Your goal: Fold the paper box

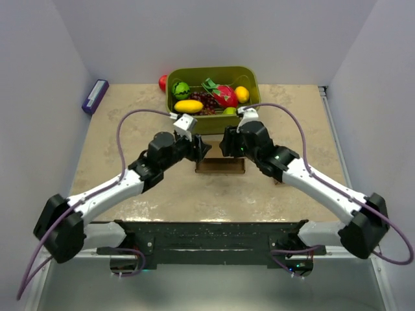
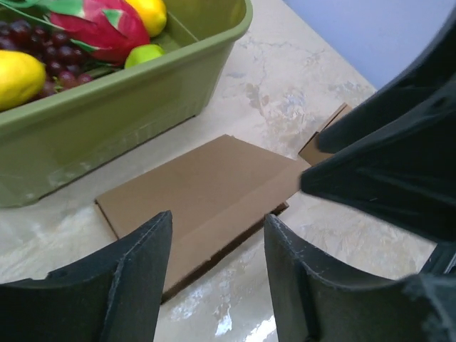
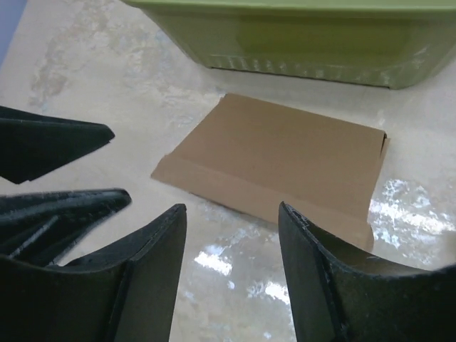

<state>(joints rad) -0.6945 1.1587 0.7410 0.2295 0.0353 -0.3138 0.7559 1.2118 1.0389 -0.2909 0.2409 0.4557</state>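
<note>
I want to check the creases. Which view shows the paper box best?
Right wrist: the paper box lies flat, nearly whole, unobstructed. In the left wrist view the right claw covers one end; the top view shows only a strip.

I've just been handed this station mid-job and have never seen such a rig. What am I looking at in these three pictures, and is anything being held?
These are two robot arms bolted at the table's near edge. The overhead picture looks down from behind them. The left gripper and right gripper meet well above the paper box, a brown cardboard piece lying flat on the table. It lies in front of a green bin of fruit. The other two pictures come from a camera on each wrist, and the dark prongs at the bottom are that arm's own fingers. Both grippers are open and hold nothing.
</note>
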